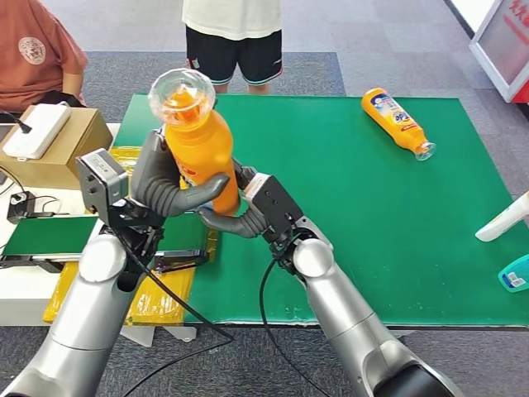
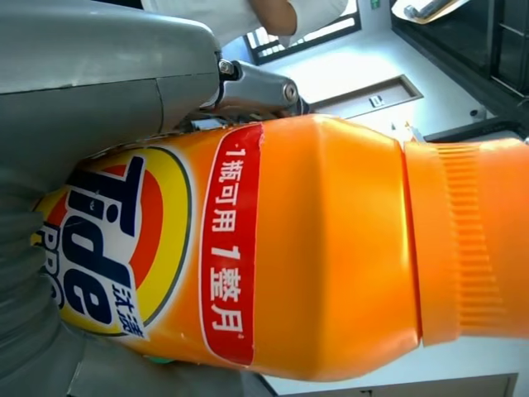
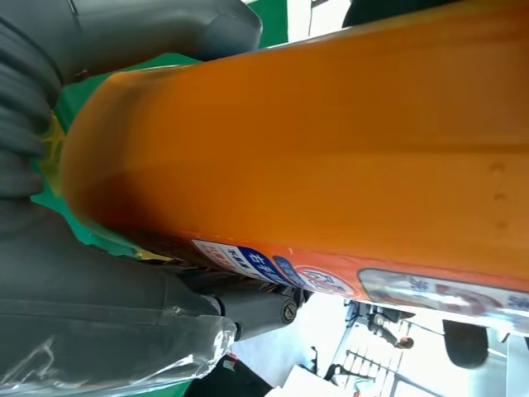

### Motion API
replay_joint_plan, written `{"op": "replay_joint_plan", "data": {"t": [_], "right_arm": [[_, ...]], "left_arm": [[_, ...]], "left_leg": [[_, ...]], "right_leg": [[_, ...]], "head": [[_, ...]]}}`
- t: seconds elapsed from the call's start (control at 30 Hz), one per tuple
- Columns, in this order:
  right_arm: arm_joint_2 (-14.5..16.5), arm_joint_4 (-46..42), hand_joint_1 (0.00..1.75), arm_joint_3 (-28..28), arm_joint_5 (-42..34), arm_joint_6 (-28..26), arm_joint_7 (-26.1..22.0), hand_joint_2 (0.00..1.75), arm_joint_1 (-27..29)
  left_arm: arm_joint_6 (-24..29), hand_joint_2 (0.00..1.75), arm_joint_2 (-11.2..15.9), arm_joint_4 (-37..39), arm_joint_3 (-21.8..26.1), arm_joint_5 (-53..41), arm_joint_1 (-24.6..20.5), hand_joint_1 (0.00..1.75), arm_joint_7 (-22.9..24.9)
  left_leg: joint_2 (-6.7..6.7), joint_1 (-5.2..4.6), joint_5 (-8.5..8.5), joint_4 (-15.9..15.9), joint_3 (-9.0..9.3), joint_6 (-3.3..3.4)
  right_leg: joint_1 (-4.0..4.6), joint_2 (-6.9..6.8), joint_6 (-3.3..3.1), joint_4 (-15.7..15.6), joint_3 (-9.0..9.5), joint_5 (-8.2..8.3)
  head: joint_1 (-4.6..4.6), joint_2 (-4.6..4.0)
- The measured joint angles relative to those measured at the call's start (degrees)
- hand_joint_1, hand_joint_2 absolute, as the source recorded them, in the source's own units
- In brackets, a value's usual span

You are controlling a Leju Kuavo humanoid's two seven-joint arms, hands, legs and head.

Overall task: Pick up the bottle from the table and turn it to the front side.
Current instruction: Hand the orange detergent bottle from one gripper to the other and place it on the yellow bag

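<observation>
so, held bottle (image 1: 199,149): orange tide bottle, upright, lifted above the near-left part of the green mat (image 1: 374,207), clear cap up top; in left wrist view (image 2: 299,248) the tide logo and a red strip w/ white chinese text face the cam; right wrist view (image 3: 299,149) shows a plain orange side w/ a small-print label along one edge
left hand (image 1: 165,186): fingers clamped round the bottle's lower body from the left, thumb lying across its front
right hand (image 1: 243,211): fingers curled against the bottle's base from the right, touching it; grey thumb (image 3: 125,33) on one side of the bottle, other fingers on the opposite side
2nd bottle (image 1: 397,122): orange, lying on its side at far-right part of the mat, cap toward the right edge, well apart from held bottle
white nozzle (image 1: 502,219): at mat's right edge, cut off by frame
cardboard box (image 1: 56,145): left of mat, white device (image 1: 36,131) on top
people: one in dark shorts (image 1: 234,54) standing behind mat's far edge; another in an orange shirt (image 1: 34,50) at far left, beyond the box
</observation>
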Motion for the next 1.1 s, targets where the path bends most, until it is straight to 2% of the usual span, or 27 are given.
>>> {"op": "replay_joint_plan", "data": {"t": [0.4,0.43,0.47,0.53,0.57,0.6,0.9,1.1], "right_arm": [[0.0,-0.3,1.75,0.1,-0.8,-0.7,0.1,1.75,0.6],[0.0,-0.5,1.63,0.1,-0.8,-0.9,0.2,1.75,0.7],[0.0,-0.6,1.26,0.2,-0.9,-1.1,0.4,1.75,0.8],[0.0,-0.9,0.39,0.2,-1.1,-1.6,0.9,1.75,0.8],[0.0,-1.1,0.07,0.2,-1.2,-1.9,1.2,1.75,0.9],[0.0,-1.3,0.00,0.2,-1.3,-2.2,1.6,1.75,0.9],[0.0,-1.9,0.00,0.1,-1.8,-3.7,2.7,1.75,0.8],[-1.3,-1.8,0.00,-2.3,-2.4,-6.0,2.5,1.75,0.4]], "left_arm": [[-1.0,1.75,0.1,0.6,0.0,4.3,-0.1,1.75,0.5],[-0.9,1.75,0.1,0.6,0.0,4.6,-0.2,1.75,0.5],[-0.9,1.75,0.1,0.6,0.0,4.9,-0.2,1.75,0.5],[-0.6,1.75,0.2,0.6,0.2,5.6,-0.1,1.75,0.4],[-0.4,1.75,0.3,0.6,0.2,5.9,-0.1,1.75,0.4],[-0.2,1.75,0.4,0.6,0.3,6.3,-0.1,1.75,0.3],[1.0,1.75,1.1,0.6,0.7,7.6,0.7,1.75,-0.5],[7.0,1.75,3.6,-0.8,3.5,1.6,0.7,1.75,-1.6]], "left_leg": [[0.00,0.00,0.00,0.0,0.00,0.00],[0.00,0.00,0.00,0.0,0.00,0.00],[0.00,0.00,0.00,0.0,0.00,0.00],[0.00,0.00,0.00,0.0,0.00,0.00],[0.00,0.00,0.00,0.0,0.00,0.00],[0.00,0.00,0.00,0.0,0.00,0.00],[0.00,0.00,0.00,0.0,-0.01,0.00],[0.00,0.00,0.01,0.0,0.00,-0.01]], "right_leg": [[0.00,0.00,0.00,0.0,0.00,0.00],[0.00,0.00,0.00,0.0,0.00,0.00],[0.00,0.00,0.00,0.0,0.00,0.00],[0.00,0.00,0.00,0.0,0.01,0.00],[0.00,0.00,0.00,0.0,0.01,0.00],[0.00,0.00,0.00,0.0,0.01,0.00],[0.00,0.00,0.00,0.0,0.01,0.00],[0.01,0.00,0.00,0.0,0.01,0.00]], "head": [[0.00,0.00],[0.00,0.00],[0.00,0.00],[0.00,0.00],[-0.01,0.00],[-0.01,0.00],[0.00,0.00],[0.00,0.00]]}}
